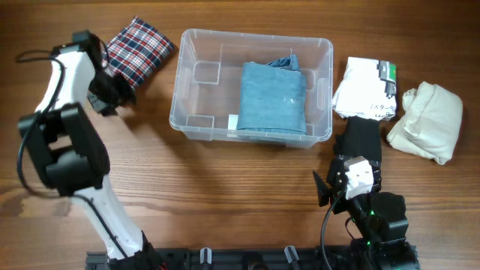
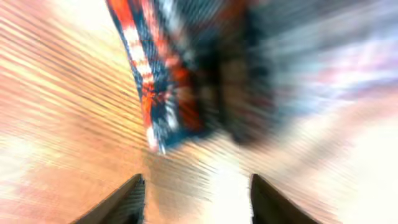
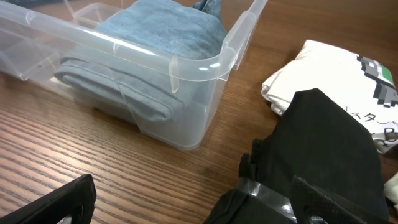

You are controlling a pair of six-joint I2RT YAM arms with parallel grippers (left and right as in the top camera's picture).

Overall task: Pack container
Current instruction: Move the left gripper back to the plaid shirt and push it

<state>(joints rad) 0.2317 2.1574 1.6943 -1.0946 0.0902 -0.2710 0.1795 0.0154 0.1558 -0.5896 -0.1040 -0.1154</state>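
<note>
The clear plastic container (image 1: pixel 196 75) stands at the middle back of the table, with folded blue denim (image 1: pixel 272 97) in its right half; it also shows in the right wrist view (image 3: pixel 205 62). My left gripper (image 1: pixel 116 94) is open and empty beside a red plaid cloth (image 1: pixel 139 49). The left wrist view is motion-blurred, with that cloth (image 2: pixel 155 74) ahead of the fingers (image 2: pixel 196 199). My right gripper (image 1: pixel 341 166) is open, low at the container's right front corner. A black garment (image 3: pixel 329 143) lies against its right finger (image 3: pixel 180 196).
A folded white printed shirt (image 1: pixel 364 88) lies right of the container. A beige cloth bundle (image 1: pixel 426 120) lies at the far right. The black garment (image 1: pixel 361 139) lies in front of the white shirt.
</note>
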